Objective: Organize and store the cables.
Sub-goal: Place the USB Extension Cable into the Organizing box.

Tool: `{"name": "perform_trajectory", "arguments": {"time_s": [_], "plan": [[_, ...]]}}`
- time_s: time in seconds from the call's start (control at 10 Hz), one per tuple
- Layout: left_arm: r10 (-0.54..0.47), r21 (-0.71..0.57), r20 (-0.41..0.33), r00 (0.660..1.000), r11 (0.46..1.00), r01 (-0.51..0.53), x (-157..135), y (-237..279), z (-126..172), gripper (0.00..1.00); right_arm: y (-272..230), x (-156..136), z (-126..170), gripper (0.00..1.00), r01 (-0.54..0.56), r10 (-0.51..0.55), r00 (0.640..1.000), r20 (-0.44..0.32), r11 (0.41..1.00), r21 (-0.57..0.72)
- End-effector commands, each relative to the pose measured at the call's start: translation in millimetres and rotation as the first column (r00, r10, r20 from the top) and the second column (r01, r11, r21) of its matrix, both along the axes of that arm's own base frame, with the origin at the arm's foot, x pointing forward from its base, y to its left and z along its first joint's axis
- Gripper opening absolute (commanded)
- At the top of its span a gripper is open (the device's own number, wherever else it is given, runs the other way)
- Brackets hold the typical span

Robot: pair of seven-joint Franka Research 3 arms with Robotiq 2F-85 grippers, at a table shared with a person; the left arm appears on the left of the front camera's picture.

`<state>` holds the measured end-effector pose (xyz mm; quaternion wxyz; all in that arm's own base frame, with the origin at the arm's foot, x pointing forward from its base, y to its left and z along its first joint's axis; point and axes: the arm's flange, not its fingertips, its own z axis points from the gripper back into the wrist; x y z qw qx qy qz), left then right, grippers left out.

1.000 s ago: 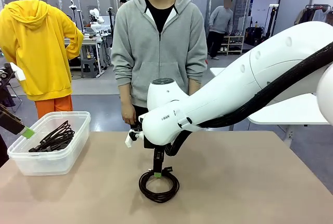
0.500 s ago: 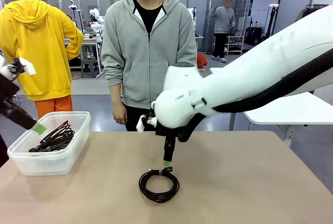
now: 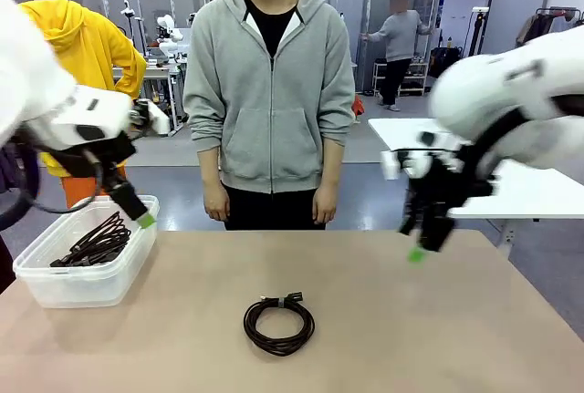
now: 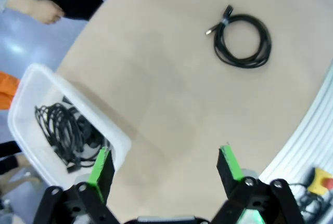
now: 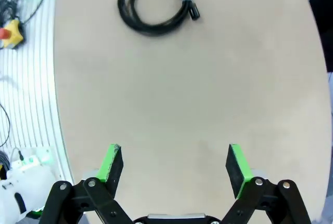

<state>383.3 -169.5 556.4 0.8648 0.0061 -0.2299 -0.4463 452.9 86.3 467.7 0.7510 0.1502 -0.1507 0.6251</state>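
One black coiled cable point(image 3: 278, 324) lies flat on the tan table point(image 3: 438, 338) near the front middle, with its plug ends at its top right. More coiled cables point(image 3: 91, 243) rest in a clear plastic bin point(image 3: 73, 288) at the left. My left gripper point(image 3: 144, 220) hovers over the bin's right rim; in the left wrist view it is open point(image 4: 164, 164), with the bin point(image 4: 88, 110), its cables point(image 4: 65, 133) and the loose coil point(image 4: 242, 39) below. My right gripper point(image 3: 417, 253) hangs above the table's right part, open point(image 5: 174, 164) and empty, well away from the coil point(image 5: 156, 7).
A person in a grey hoodie point(image 3: 271, 92) stands at the table's far edge with hands down at the sides, one hand point(image 4: 44, 11) near the edge. A red stop button point(image 5: 10, 31) and wires lie off the table's front edge.
My right arm has lifted off the coil and swung away to the right. My left arm has swung in over the bin's right rim. The coil stays where it lay.
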Motion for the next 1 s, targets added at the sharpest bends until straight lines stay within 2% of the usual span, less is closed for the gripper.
{"name": "perform_trajectory", "arguments": {"time_s": [0.0, 0.2, 0.5, 0.6, 0.8, 0.9], "plan": [[-0.074, 0.108, -0.061, 0.995, 0.991, 0.080, 29, -40, -9, 1.00, -53, -29, 4, 1.00, 0.051, -0.053, 0.998, 0.027, 0.997, 0.062], [-0.117, 0.186, -0.116, 0.986, 0.973, 0.138, 49, -87, -36, 1.00, -135, -63, 13, 1.00, 0.138, -0.152, 0.986, 0.063, 0.973, 0.185], [-0.233, 0.211, -0.162, 0.959, 0.941, 0.265, 51, -124, -70, 1.00, -221, -121, -8, 1.00, 0.254, -0.303, 0.949, 0.092, 0.901, 0.351], [-0.249, 0.218, -0.181, 0.951, 0.933, 0.286, 52, -127, -81, 1.00, -243, -139, -21, 1.00, 0.290, -0.355, 0.930, 0.099, 0.870, 0.399], [-0.259, 0.205, -0.178, 0.949, 0.934, 0.293, 48, -126, -82, 1.00, -267, -153, -39, 1.00, 0.330, -0.406, 0.910, 0.077, 0.825, 0.459], [-0.270, 0.206, -0.180, 0.946, 0.930, 0.305, 47, -124, -82, 1.00, -276, -160, -45, 1.00, 0.357, -0.453, 0.886, 0.093, 0.797, 0.488]]}}
